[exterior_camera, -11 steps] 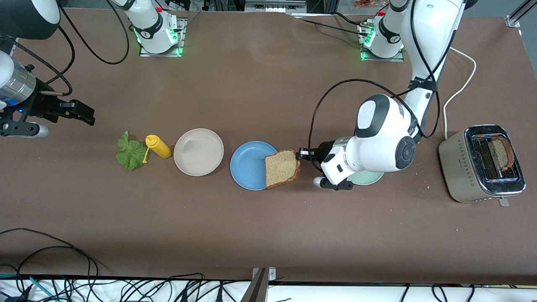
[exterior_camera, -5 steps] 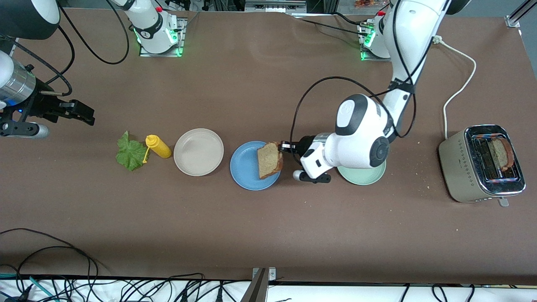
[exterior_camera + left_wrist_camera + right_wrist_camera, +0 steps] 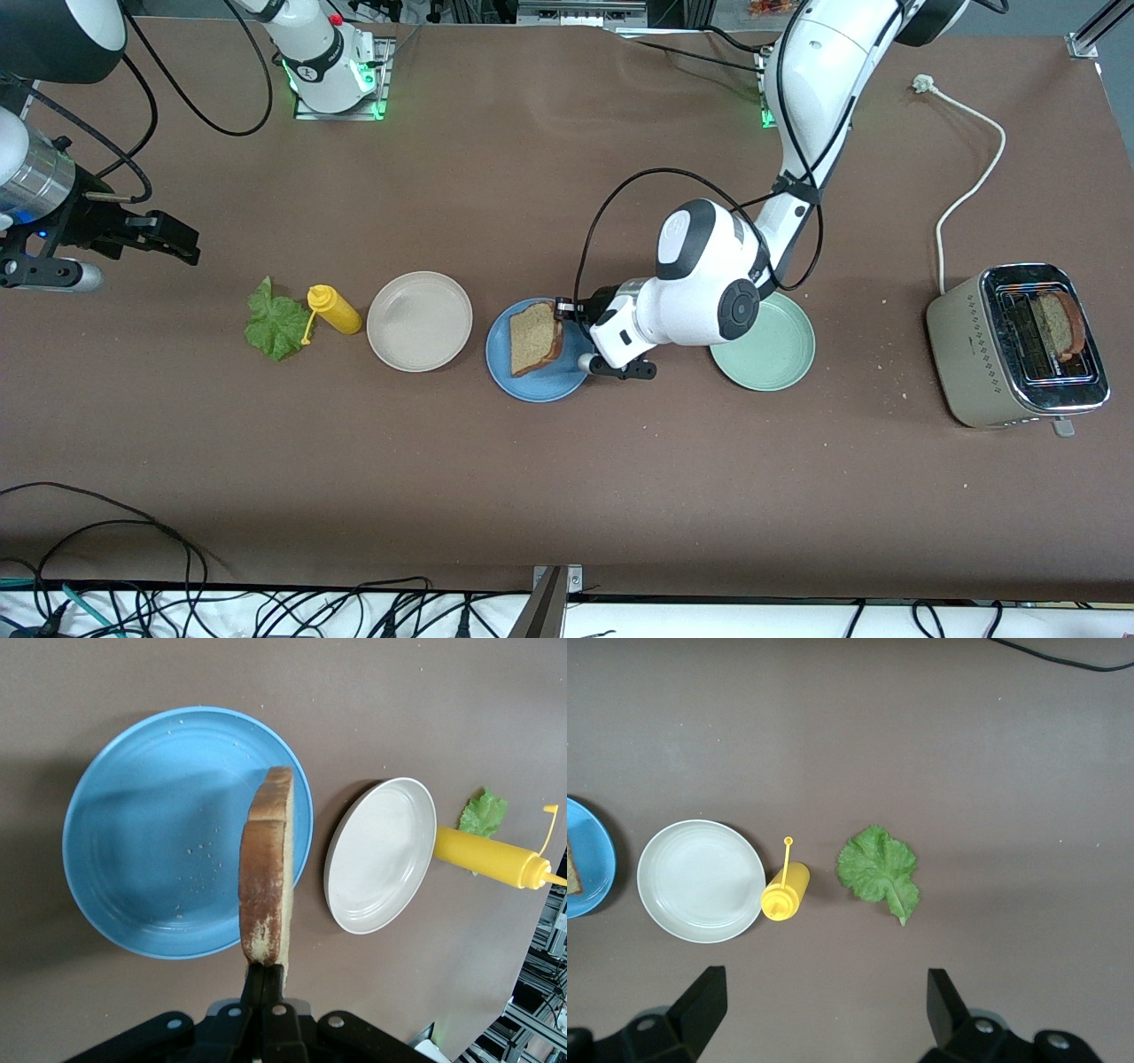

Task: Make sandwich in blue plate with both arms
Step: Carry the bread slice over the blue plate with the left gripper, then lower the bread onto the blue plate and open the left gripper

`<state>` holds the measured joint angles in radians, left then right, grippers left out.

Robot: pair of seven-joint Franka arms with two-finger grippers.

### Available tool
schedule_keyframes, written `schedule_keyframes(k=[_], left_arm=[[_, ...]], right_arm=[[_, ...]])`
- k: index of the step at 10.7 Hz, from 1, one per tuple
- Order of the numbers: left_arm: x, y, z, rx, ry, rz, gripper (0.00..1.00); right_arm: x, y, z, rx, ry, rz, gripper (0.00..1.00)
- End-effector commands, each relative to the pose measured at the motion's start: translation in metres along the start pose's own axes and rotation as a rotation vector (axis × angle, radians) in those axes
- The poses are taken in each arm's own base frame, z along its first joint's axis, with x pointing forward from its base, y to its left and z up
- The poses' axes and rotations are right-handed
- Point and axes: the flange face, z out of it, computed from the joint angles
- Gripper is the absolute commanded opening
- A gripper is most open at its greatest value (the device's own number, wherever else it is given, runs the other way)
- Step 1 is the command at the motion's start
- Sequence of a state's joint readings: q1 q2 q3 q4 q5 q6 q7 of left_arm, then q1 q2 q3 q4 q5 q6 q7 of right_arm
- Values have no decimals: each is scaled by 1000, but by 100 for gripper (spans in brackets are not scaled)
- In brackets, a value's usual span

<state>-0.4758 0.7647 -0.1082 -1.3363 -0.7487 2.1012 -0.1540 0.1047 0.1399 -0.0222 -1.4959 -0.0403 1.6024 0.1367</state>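
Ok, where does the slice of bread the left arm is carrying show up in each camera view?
Front view: bread slice over the blue plate, pinched by the left gripper.
Left wrist view: slice seen edge-on, above the plate.
Right wrist view: only a sliver at the picture's edge.
Shared landmark: the beige plate, beside the blue one.

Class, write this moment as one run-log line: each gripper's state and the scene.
left gripper: shut on bread slice, over blue plate | right gripper: open, waiting | lettuce leaf: on table, untouched
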Motion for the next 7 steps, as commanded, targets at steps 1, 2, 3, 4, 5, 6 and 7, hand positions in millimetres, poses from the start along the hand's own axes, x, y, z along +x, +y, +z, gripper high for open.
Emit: schedule_keyframes(k=[1, 2, 3, 4, 5, 6, 7], left_arm=[[4, 6, 17, -23, -1, -12, 0], [4, 6, 24, -20, 2, -27, 0], [4, 6, 27, -20, 8, -43, 0], [5, 4, 29, -18, 6, -49, 0], [5, 1, 34, -15, 0, -52, 0], [7, -2, 34, -13, 1, -45, 0], [10, -8, 36, -11, -1, -49, 0]], right_arm=[[1, 0, -5, 13, 4, 11, 100], [1, 0, -5, 14, 5, 11, 100], [0, 1, -5, 13, 2, 11, 100], [0, 1, -6, 14, 5, 11, 100], [0, 1, -6, 14, 5, 13, 100], [0, 1, -6, 14, 7, 11, 100], [0, 1, -6, 14, 5, 11, 100]])
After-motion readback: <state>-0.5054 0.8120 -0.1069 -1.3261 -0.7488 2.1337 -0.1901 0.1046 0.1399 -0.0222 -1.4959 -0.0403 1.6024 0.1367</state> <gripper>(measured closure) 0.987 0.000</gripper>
